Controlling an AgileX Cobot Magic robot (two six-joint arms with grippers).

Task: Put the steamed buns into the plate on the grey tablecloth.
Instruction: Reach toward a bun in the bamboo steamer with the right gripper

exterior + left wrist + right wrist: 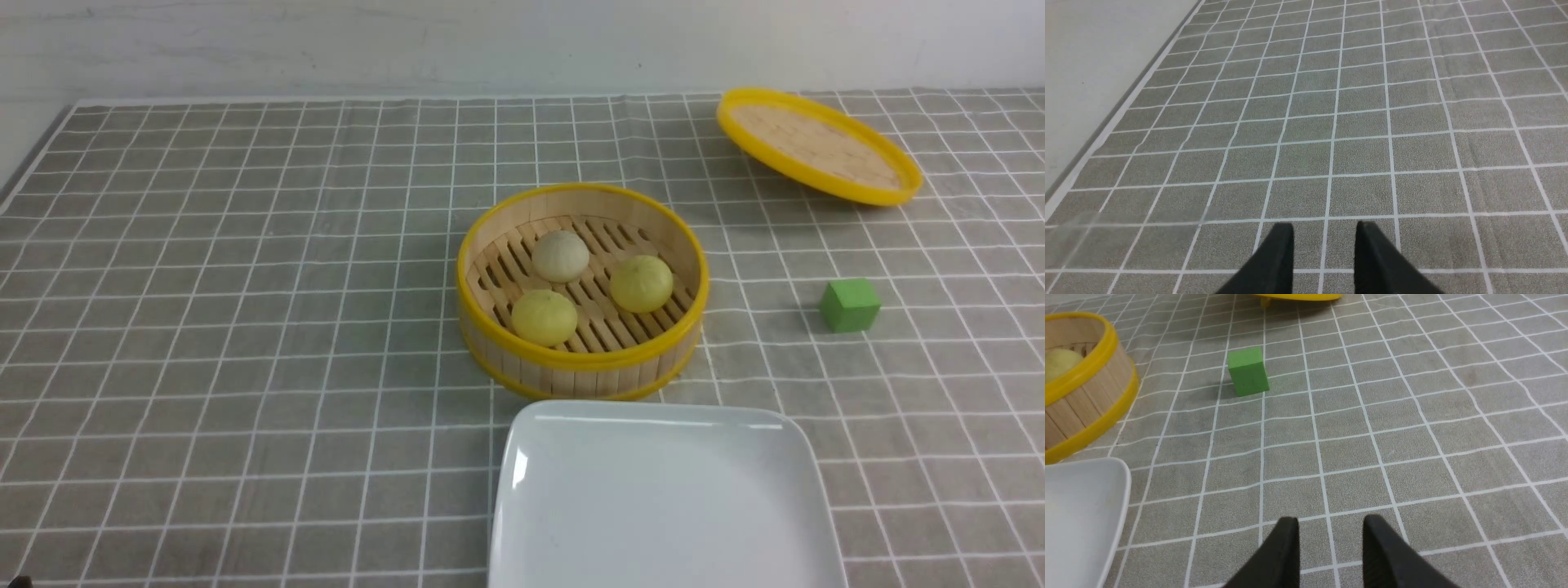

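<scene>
Our left tool (1325, 224) and right tool (1331, 517) both stand with fingers apart, holding nothing, over the grey tablecloth (245, 327). We see the three steamed buns (560, 255) inside the bamboo steamer (571, 371), just behind the plate (661, 506) at the near edge. Open cloth spreads left; a green cube (850, 305) sits right.

Left gripper (1324, 227) and right gripper (1331, 521) both stand parted (narrow gaps), holding nothing.

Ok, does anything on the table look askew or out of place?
The yellow-rimmed lid, beyond the green cube, sits tilted rather than flat on the grey tablecloth. Nothing looks spilled or damaged.
</scene>
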